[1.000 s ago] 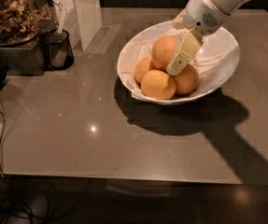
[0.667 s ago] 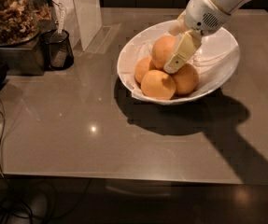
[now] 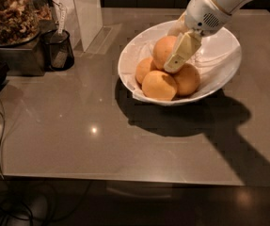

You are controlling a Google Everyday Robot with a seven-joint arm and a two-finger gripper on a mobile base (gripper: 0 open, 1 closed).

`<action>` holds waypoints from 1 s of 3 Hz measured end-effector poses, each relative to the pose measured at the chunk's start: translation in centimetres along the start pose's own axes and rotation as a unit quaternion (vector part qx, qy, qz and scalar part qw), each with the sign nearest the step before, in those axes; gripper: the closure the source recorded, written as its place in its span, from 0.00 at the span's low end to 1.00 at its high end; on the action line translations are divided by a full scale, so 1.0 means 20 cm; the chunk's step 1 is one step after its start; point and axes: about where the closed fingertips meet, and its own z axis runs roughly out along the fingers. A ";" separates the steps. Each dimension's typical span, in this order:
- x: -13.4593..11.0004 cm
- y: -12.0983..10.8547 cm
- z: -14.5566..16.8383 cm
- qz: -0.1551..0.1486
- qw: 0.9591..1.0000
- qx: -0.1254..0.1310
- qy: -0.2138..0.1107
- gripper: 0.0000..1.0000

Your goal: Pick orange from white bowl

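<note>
The gripper reaches down from the upper right of the frame into the white bowl, its pale cream tip lying against the right side of the orange. Whether it is released or clamped on the fruit cannot be told from this view. The orange sits on top of the pile, in the middle of the bowl, and rests on three other oranges: one at the left, one at the front and one at the right, all touching each other. Crumpled white lining shows along the bowl's inner wall to the right of the fruit, where the bowl is bare of anything else. The bowl tilts, its far rim higher than its near rim, and it stands on the grey-brown glossy worktop right of centre, casting a dark shadow to the front and right. In the upper left a glass jar filled with brown nut-like pieces stands on a metal base. Just beside it, a black mesh cup holds a pale utensil. A white upright panel stands behind the cup, well apart from the bowl's left rim. A dark cable runs along the left edge. The worktop's front edge crosses the lower frame, with open surface between it and the bowl.
</note>
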 end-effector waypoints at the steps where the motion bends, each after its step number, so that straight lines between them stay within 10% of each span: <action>1: 0.00 0.00 0.00 0.000 1.000 -0.001 0.000 0.20; 3: 0.06 -0.03 0.04 0.016 1.000 -0.013 -0.007 0.25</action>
